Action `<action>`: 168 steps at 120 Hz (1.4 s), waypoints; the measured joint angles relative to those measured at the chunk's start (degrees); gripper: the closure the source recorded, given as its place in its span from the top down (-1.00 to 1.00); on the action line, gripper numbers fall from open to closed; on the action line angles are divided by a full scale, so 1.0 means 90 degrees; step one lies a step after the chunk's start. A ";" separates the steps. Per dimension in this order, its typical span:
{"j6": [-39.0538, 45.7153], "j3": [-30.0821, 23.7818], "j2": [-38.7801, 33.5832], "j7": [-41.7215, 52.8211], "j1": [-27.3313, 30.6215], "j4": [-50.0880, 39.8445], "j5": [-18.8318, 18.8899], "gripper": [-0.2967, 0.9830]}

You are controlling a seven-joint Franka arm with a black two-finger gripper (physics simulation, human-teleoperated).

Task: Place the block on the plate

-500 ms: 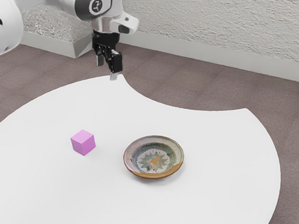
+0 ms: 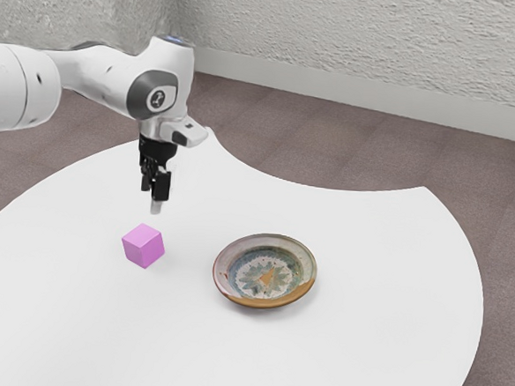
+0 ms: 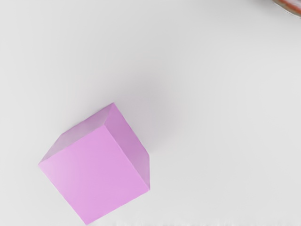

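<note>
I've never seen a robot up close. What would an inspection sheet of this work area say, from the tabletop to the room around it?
Surface: white table, smooth, with curved edges.
Block: pink-purple, resting on the table, apart from the plate.
Plate: round, patterned, brown-rimmed, on the exterior view's right of the block; the block is not on it.
Clutter: nothing seen.
Gripper: black, raised above the table near the block, fingers apart, holding nothing.
Cables: nothing seen.
Surroundings: brownish floor, rough pale wall with a smooth baseboard.
</note>
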 joint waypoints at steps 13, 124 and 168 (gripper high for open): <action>0.0346 0.0240 0.0007 0.0178 0.0033 -0.0476 -0.0443 0.54; 0.2631 0.0935 0.0980 -0.0300 0.0343 -0.0992 -0.1766 0.54; 0.2707 0.0945 0.1050 -0.0352 0.0357 -0.0994 -0.1869 0.22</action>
